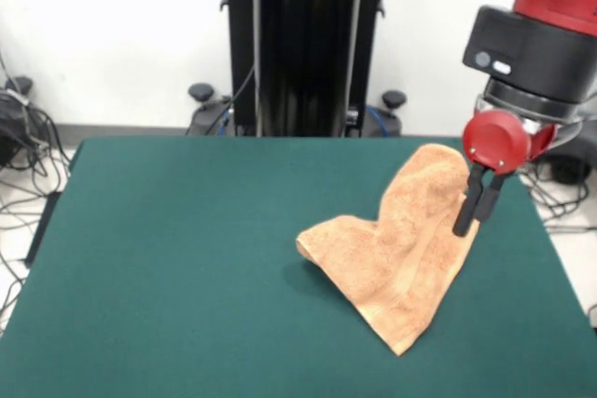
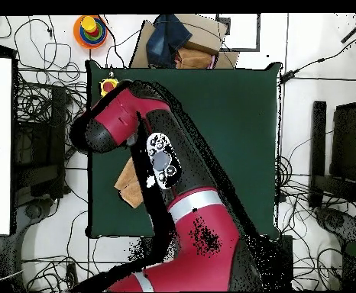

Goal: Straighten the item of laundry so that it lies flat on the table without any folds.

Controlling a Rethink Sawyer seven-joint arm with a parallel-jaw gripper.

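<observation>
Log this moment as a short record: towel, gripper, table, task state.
towel: orange-tan towel, rumpled and folded, lying on the table
gripper: gripper pointing down at the towel's edge, fingers open
table: green table, towel on the picture's right side in the front view
overhead: arm covers most of the towel
task state: not flat yet

Even, bright light falls from above — the white wall behind the desk (image 1: 187, 258) is washed nearly featureless. The towel (image 1: 401, 240) casts only a faint soft shadow on the felt just beside its lower left fold. No glare on the green surface. The front view is mildly soft; in the overhead view the arm (image 2: 173, 191) looks smeared and stretched.
</observation>
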